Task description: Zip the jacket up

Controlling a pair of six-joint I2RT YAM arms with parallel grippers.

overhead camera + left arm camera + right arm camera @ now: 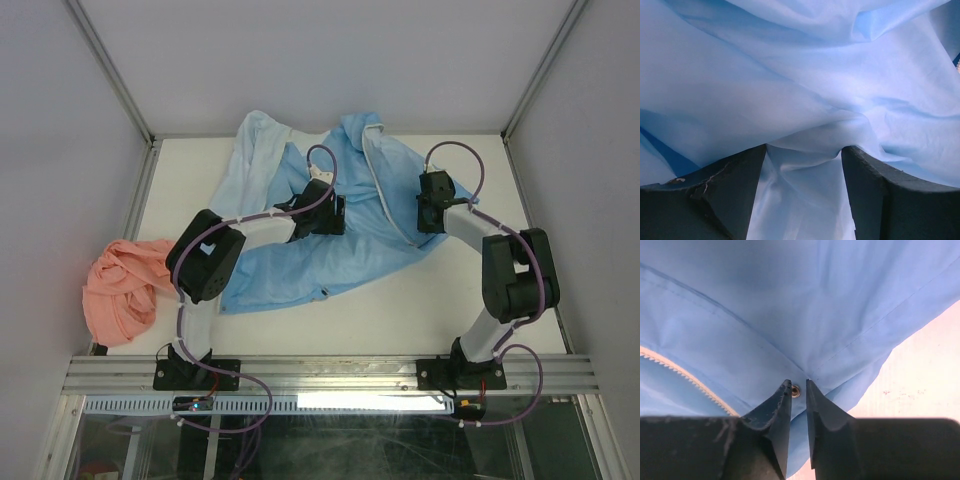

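Light blue jacket (330,250) is seen crumpled on desk (400,310), upper centre of frame. The left jaws are spread wide, fabric bulged between. The right jaws are nearly closed at hem; grasp cannot be told.

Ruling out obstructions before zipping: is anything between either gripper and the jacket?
Nothing visible: left gripper and right gripper are both at the jacket; the pink garment lies apart at the left table edge.

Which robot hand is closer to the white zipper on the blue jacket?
Right. The right gripper is at the edge of the jacket, with the zipper just beside its fingers. The left gripper is farther off, over plain blue fabric.
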